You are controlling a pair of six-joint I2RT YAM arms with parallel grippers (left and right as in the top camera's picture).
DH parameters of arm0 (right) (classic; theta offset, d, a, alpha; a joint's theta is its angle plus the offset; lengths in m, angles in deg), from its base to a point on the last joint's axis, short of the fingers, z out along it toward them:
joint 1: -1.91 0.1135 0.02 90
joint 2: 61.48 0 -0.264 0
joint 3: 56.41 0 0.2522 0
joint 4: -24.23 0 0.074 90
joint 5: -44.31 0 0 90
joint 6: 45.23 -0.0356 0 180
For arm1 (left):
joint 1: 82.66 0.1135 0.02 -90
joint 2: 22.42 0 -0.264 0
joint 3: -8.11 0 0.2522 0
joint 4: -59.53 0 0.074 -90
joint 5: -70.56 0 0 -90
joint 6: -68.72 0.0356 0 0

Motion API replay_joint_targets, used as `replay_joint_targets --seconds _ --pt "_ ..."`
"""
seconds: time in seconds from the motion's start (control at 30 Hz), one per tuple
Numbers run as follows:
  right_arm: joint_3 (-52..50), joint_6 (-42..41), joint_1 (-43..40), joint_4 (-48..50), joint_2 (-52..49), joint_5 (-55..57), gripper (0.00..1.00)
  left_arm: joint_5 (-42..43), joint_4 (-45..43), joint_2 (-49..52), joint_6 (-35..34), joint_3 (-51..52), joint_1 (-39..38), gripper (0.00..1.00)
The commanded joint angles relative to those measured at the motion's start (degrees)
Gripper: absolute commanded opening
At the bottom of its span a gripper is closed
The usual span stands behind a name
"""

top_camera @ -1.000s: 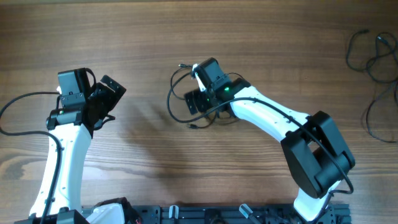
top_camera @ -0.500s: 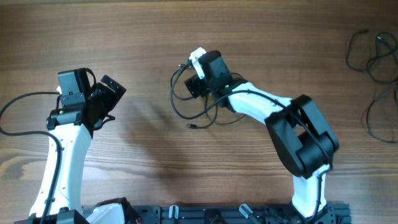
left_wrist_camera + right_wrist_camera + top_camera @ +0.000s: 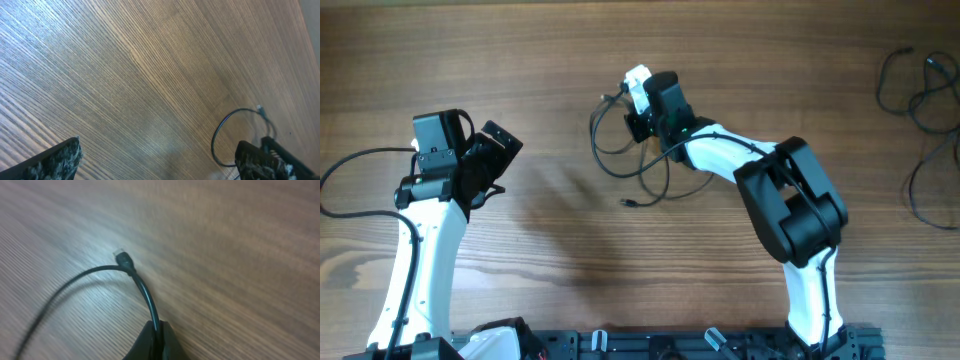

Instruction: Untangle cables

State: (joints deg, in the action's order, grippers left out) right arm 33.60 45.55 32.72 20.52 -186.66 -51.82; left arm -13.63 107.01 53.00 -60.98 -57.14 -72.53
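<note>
While I watch from above, the left tool (image 3: 492, 152) sits nearest me on its side of the table (image 3: 550, 260). Its two fingers (image 3: 57, 159) are spread wide with nothing between them, only wood grain below. Further in, near the middle, the right tool (image 3: 634, 122) is clamped on a thin black cable (image 3: 605, 160). In its wrist view the cord runs straight into the pinched tips and arcs away to a small metal plug (image 3: 120, 255). The rest of that cable lies in loose overlapping loops on the table, left of the right tool and on my side of it. A second plug end (image 3: 625, 203) rests on the wood at the near edge of the loops. Farthest off, by the right edge, other cables (image 3: 920, 100) lie in slack loops, well apart from both tools.
</note>
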Motion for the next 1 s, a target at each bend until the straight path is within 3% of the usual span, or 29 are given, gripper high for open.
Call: replay_joint_targets --seconds 0.0,0.1,0.2,0.33,0.7,0.77,0.8,0.87,0.97 --pt "2.19 -6.03 -0.24 -3.23 12.76 -3.54 0.04 -0.98 0.02 -0.46 0.72 0.04 0.26 1.00" --pt "2.19 -14.01 -0.24 -12.20 20.87 0.66 0.04 -0.98 0.02 -0.46 0.72 0.04 0.26 1.00" --pt "2.19 -30.49 -0.68 -27.89 25.92 8.00 0.04 -0.98 0.02 -0.46 0.72 0.04 0.26 1.00" --pt "0.50 -49.03 -0.66 -45.86 25.42 14.32 0.04 -0.98 0.02 -0.46 0.72 0.04 0.26 1.00" --pt "-11.21 -44.41 -0.07 -44.44 21.84 8.66 0.06 -0.98 0.02 -0.46 0.72 0.04 0.26 1.00" --pt "-12.50 -44.41 -0.07 -44.39 21.77 8.70 0.14 -0.96 0.02 -0.46 0.72 0.04 0.26 1.00" --pt "-13.22 -44.46 -0.07 -44.28 21.77 8.68 0.27 -0.98 0.02 -0.46 0.72 0.04 0.26 1.00" --pt "-13.92 -44.52 -0.07 -44.09 21.59 8.68 0.64 -0.96 0.02 -0.46 0.72 0.04 0.26 1.00" --pt "-13.97 -45.22 -0.07 -43.39 20.57 8.90 0.92 -0.96 0.02 -0.46 0.72 0.04 0.26 1.00"
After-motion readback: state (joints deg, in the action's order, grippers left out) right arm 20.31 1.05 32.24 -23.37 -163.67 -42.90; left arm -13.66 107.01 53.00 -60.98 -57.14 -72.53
